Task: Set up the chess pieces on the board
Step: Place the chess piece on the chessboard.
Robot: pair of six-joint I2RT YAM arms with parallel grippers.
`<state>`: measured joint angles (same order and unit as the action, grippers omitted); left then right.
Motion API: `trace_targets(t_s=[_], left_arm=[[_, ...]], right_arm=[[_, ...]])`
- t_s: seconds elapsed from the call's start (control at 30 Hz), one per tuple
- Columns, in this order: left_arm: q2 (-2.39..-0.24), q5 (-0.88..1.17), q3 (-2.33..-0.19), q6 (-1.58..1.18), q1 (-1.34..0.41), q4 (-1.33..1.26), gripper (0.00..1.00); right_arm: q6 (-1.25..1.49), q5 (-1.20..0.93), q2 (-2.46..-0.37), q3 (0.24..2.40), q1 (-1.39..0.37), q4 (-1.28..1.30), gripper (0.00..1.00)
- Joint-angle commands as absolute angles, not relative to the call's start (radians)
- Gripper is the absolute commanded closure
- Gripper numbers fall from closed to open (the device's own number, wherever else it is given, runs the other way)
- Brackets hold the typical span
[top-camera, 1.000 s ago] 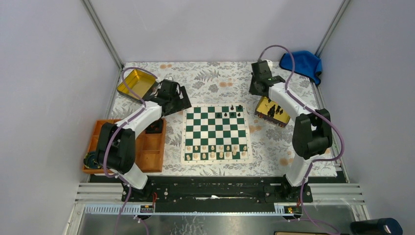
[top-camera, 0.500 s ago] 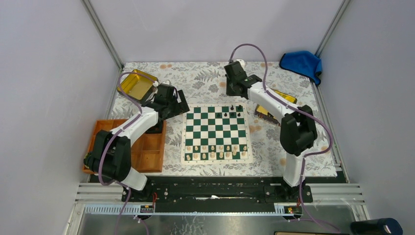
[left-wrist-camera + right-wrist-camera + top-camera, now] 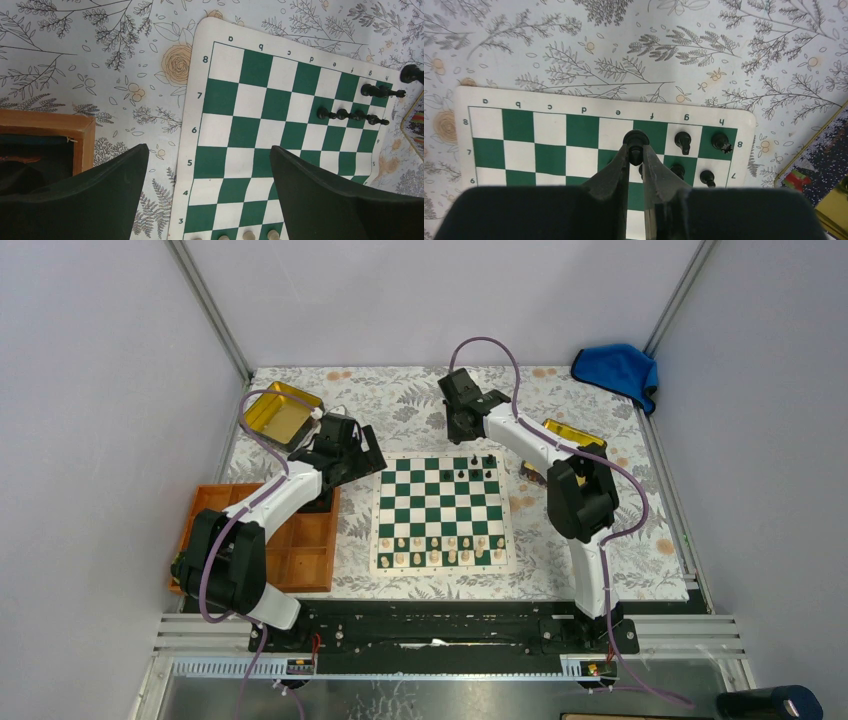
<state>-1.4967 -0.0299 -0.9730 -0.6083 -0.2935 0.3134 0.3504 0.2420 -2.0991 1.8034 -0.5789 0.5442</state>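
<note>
Right claw point(image 3: 635, 156): pinching a black chess piece point(image 3: 635, 139), held upright over the far rank of the board point(image 3: 549, 137), at about the e–f files. Contact with the square cannot be confirmed. Other black pieces point(image 3: 682, 142) stand just beside it, toward the h corner. Left claw point(image 3: 208, 150): fully spread, holding nothing, above the board's a-file edge. The board lies flat on the floral surface point(image 3: 420, 400).
</note>
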Motion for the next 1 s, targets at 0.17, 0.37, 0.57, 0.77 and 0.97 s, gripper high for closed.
trace_targets(t_s=[0.17,0.37,0.57,0.77,0.97], left_arm=[[-1.491,-0.05,-0.969,-0.621,-0.29,0.275,0.01],[-1.486,-0.058,-0.964,-0.629,-0.29,0.283,0.01],[-1.479,-0.058,-0.954,-0.641,-0.29,0.286,0.01],[-1.473,-0.061,-0.938,-0.656,-0.29,0.285,0.01],[-1.464,-0.067,-0.93,-0.66,-0.289,0.287,0.01]], right_arm=[[0.33,0.21,-2.155,1.852,-0.581,0.596,1.0],[0.33,0.197,-2.166,1.843,-0.578,0.602,1.0],[0.329,0.174,-2.176,1.826,-0.57,0.6,1.0],[0.326,0.165,-2.19,1.808,-0.558,0.581,1.0],[0.324,0.158,-2.205,1.813,-0.544,0.576,1.0]])
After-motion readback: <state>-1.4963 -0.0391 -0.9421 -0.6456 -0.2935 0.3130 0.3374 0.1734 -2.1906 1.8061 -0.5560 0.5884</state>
